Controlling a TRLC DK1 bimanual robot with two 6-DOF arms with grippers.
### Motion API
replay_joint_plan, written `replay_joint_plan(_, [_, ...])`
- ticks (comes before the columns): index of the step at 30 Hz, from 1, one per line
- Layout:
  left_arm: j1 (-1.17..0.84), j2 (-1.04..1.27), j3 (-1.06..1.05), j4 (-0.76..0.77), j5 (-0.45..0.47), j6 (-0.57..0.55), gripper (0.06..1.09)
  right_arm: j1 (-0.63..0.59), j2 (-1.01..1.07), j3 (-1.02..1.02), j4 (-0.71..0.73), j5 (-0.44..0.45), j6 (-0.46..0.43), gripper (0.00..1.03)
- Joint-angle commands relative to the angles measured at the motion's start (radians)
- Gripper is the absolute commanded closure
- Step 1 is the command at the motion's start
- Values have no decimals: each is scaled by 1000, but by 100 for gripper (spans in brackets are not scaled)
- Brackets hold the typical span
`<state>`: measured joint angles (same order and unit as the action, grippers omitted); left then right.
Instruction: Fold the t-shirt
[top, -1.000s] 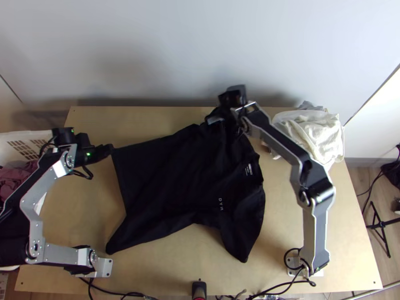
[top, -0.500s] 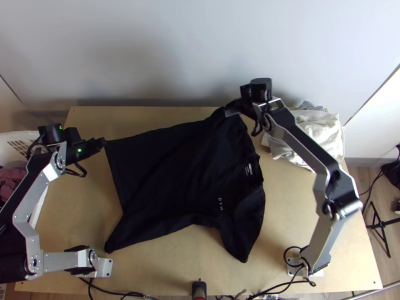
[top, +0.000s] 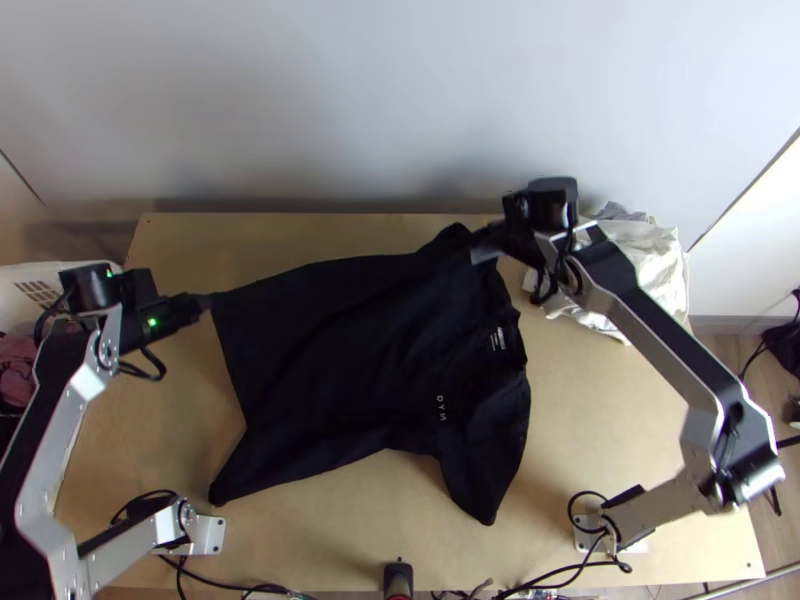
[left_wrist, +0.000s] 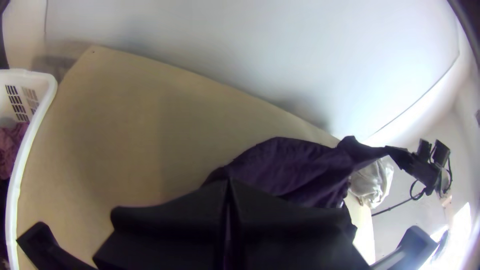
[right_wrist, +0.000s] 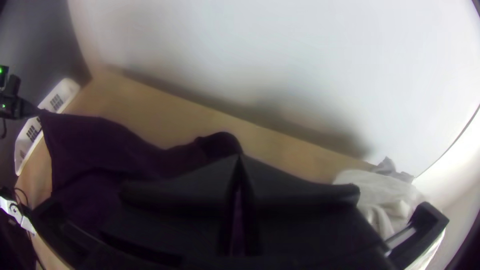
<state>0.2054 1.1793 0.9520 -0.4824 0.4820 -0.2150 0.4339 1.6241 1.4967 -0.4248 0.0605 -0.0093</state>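
A black t-shirt (top: 350, 350) lies spread sideways on the table, hem to the left and collar to the right, one sleeve pointing toward the near edge. My left gripper (top: 208, 301) is shut on the hem's far corner; in the left wrist view the left gripper (left_wrist: 228, 184) has its fingertips together on the dark cloth. Near the far sleeve, my right gripper (top: 478, 248) is shut on the shirt's fabric, and the right wrist view shows that right gripper (right_wrist: 239, 159) with its tips together. The far edge of the shirt is lifted between them.
Behind the right gripper, a pile of white cloth (top: 650, 270) lies at the table's far right corner. A white basket (left_wrist: 30, 150) with reddish clothes stands beyond the left edge. A wall rises behind the table (top: 290, 240).
My right gripper has moved right, then a little toward the near side, with the sleeve area following. The left gripper has shifted slightly left, drawing the hem corner along.
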Motion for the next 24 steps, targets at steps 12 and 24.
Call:
replay_joint_plan(12, [-120,-339,-262,-237,9,108,104,69,-334,-435,-111,1,-35,100])
replay_joint_plan(24, [-52,-276,-305,-324,-14,310,104,172,-414,-578,-230,-8,-83,100])
